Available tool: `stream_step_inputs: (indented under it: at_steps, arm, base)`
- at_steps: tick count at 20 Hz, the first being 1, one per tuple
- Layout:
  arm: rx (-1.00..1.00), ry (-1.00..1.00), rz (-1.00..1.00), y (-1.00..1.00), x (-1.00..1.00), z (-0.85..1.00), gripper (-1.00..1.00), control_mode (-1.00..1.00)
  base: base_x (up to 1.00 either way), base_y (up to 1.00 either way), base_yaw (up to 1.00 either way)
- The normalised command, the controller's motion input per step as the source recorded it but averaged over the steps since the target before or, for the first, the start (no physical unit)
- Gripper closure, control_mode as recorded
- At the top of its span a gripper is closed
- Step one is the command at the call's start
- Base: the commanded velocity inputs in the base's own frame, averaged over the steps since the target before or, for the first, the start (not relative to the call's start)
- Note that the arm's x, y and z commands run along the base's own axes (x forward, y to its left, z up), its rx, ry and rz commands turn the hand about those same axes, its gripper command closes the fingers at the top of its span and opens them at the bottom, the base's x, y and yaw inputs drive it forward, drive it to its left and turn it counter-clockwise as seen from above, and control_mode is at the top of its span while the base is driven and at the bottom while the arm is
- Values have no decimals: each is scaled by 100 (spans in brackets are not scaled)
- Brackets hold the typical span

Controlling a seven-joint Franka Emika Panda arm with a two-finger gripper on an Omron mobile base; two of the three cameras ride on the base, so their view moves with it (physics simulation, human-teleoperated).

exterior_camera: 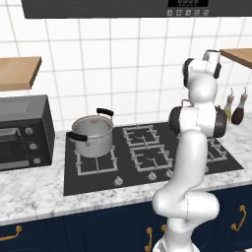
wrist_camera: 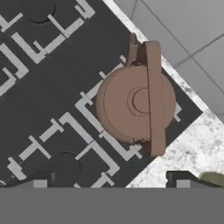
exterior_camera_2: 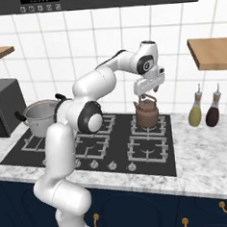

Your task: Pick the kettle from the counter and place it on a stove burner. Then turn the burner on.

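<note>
on the rear right burner of the black gas stove (exterior_camera_2: 22, 154) sits the small squat copper-brown kettle (exterior_camera_2: 147, 113), upright, thin handle arched over the lid. my two-finger gripper (exterior_camera_2: 148, 89) hangs just above that handle w/ jaws spread wide, grasping nothing, kettle not yet held. so placing is still to come, imo. next up: the kettle handle. that means dropping to the thin arch over the lid & closing the jaws on it.
</note>
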Motion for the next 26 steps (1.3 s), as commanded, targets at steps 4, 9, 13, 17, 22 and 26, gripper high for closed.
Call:
stream_step_inputs:
  at_steps: [4, 9, 13, 17, 22, 26]
  arm:
    - [4, 15, -29, 28, -85, -4, -100, -100]
    - [1, 7, -29, 41, -82, -27, -100, -100]
    - [-4, -13, -11, 30, -92, -28, -100, -100]
    - [-10, -19, -7, 13, -77, -19, -100, -100]
    - [-5, -3, 0, 33, -37, -38, -100, -100]
    - [-3, 1, 0, 56, 0, -29, -100, -100]
  base:
    - [0, 0, 0]
    - [0, 0, 0]
    - [0, 0, 0]
    - [0, 0, 0]
    - [0, 0, 0]
    - [0, 0, 0]
